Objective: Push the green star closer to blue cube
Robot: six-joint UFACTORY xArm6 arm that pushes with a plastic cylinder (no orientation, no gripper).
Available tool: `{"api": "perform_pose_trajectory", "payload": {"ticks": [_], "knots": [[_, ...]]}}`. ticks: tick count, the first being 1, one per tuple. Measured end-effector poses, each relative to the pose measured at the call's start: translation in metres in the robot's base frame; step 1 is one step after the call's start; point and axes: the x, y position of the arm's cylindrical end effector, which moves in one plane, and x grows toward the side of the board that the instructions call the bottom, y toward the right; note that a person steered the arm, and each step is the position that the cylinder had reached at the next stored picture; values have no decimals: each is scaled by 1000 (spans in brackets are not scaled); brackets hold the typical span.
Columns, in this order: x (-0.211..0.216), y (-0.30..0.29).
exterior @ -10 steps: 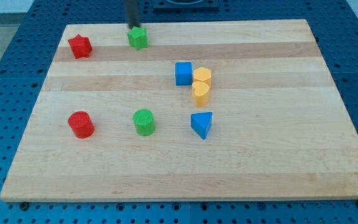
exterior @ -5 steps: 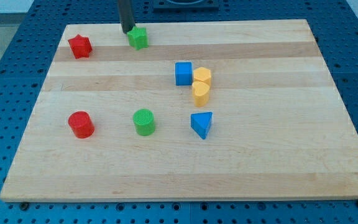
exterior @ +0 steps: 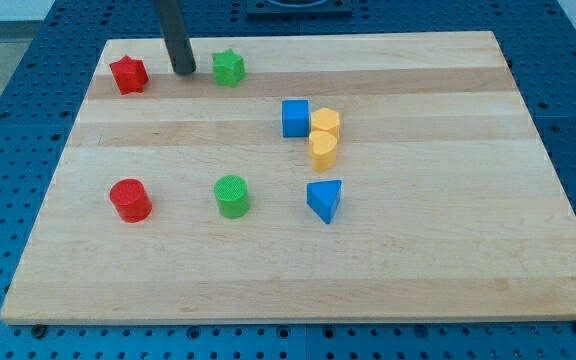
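Green is the colour of the star (exterior: 228, 68) I am working with, and it is sitting near the view's top edge of the wooden counter (exterior: 448, 250). My tip (exterior: 184, 71) is resting on the counter just beside that green star, on the view's left of it, with a small strip of bare wood showing between them, so I am not touching it. A red star (exterior: 128, 74) is lying further to the view's left of the green star, and my tip is standing between the two. I am carrying no pincer at all, only the dark rod, so nothing is being grasped.

From the green star, the blue cube (exterior: 295, 117) is lying toward the view's bottom right, clearly apart from it. Two yellow blocks (exterior: 324, 136) are crowding against the blue cube's far side as seen from the green star. A blue triangular block (exterior: 324, 199) is sitting below those. A green cylinder (exterior: 232, 195) is sitting straight toward the view's bottom from the green star, and a red cylinder (exterior: 130, 199) is lying toward the bottom left.
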Motion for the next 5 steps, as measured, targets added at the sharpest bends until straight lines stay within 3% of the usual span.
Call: {"api": "perform_pose_trajectory", "payload": {"ticks": [1,2,3,5], "knots": [[-39,16],[-36,43],[-20,38],[76,63]]}}
